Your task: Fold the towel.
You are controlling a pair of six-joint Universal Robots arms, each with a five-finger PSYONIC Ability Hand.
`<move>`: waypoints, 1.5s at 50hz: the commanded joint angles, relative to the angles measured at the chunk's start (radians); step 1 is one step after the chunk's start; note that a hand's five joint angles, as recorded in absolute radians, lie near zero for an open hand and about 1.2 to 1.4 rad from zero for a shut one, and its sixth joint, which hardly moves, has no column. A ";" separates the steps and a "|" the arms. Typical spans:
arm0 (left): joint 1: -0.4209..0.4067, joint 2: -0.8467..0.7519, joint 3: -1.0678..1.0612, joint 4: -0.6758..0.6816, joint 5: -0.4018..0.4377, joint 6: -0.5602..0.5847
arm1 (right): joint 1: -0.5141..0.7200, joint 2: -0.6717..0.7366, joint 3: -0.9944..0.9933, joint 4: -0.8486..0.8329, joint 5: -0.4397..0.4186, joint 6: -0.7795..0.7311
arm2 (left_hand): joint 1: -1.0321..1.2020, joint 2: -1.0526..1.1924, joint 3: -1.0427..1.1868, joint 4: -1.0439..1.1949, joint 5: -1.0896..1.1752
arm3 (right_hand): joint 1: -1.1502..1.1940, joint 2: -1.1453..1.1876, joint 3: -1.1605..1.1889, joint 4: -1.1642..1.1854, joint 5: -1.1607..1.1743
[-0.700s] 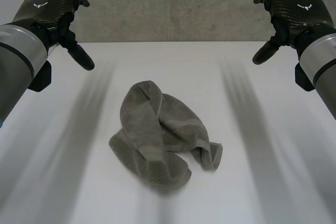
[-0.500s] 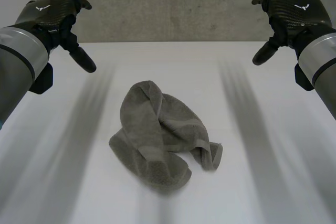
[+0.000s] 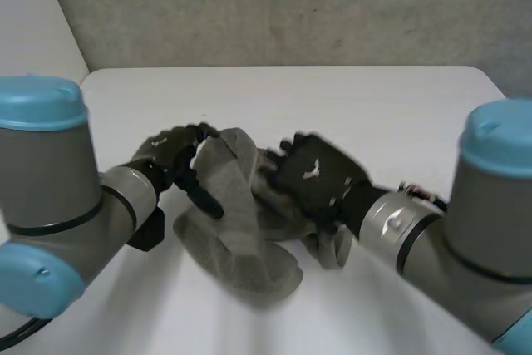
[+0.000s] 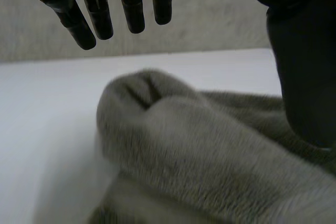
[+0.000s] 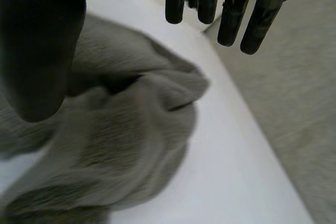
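The white table (image 3: 399, 114) has a smooth matte top, and its 2 far corners are rounded. Right behind the table's far edge stands a grey concrete wall (image 3: 291, 6), mottled and lightly pitted, spanning the table's whole width. Beyond the table's far left corner a paler, plain panel (image 3: 33, 22) meets that wall at a slanting seam. In the left wrist view the bare tabletop runs up to the same wall. In the right wrist view a grey speckled surface (image 5: 294, 103) lies just past the table's edge.
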 commanded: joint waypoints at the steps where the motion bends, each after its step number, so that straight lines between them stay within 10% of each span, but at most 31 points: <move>1: 0.014 -0.129 0.015 0.014 0.000 -0.022 | 0.075 0.140 0.013 -0.038 0.028 -0.047 | -0.082 -0.074 -0.060 -0.081 -0.212 | -0.060 -0.073 -0.068 -0.080 -0.060; 11: 0.008 -0.262 0.047 0.098 -0.090 -0.006 | 0.080 0.225 -0.010 -0.216 0.238 -0.041 | -0.064 -0.057 -0.043 -0.064 -0.195 | 0.423 0.410 0.415 0.403 0.423; 15: 0.006 -0.282 0.069 0.101 -0.113 -0.005 | 0.079 0.228 -0.009 -0.283 0.301 -0.033 | -0.052 -0.045 -0.031 -0.052 -0.183 | 1.140 1.126 1.131 1.119 1.140; 23: -0.003 -0.288 0.106 0.101 -0.150 -0.005 | 0.019 0.219 -0.027 -0.366 0.520 0.042 | -0.035 -0.027 -0.013 -0.034 -0.165 | 1.162 1.149 1.154 1.142 1.162; 33: -0.013 -0.307 0.144 0.103 -0.164 -0.003 | -0.062 0.222 -0.059 -0.317 0.514 0.045 | 0.159 0.167 0.181 0.160 0.029 | 1.162 1.149 1.154 1.142 1.162; 44: -0.013 -0.304 0.146 0.155 -0.159 0.017 | -0.144 0.216 -0.116 -0.224 0.464 0.076 | 1.125 1.132 1.146 1.125 0.994 | 1.162 1.149 1.154 1.142 1.162; 60: -0.020 -0.297 0.256 0.152 -0.153 0.170 | -0.172 0.183 -0.194 -0.164 0.359 0.263 | 1.125 1.132 1.146 1.125 0.994 | 1.162 1.149 1.154 1.142 1.162; 62: -0.023 -0.293 0.247 0.114 -0.152 0.161 | -0.172 0.186 -0.191 -0.159 0.356 0.264 | 0.327 0.335 0.349 0.328 0.197 | 1.162 1.149 1.154 1.142 1.162; 75: -0.029 -0.356 0.270 0.017 -0.132 0.104 | -0.178 0.194 -0.179 -0.156 0.353 0.258 | -0.035 -0.027 -0.013 -0.034 -0.165 | 1.162 1.149 1.154 1.142 1.162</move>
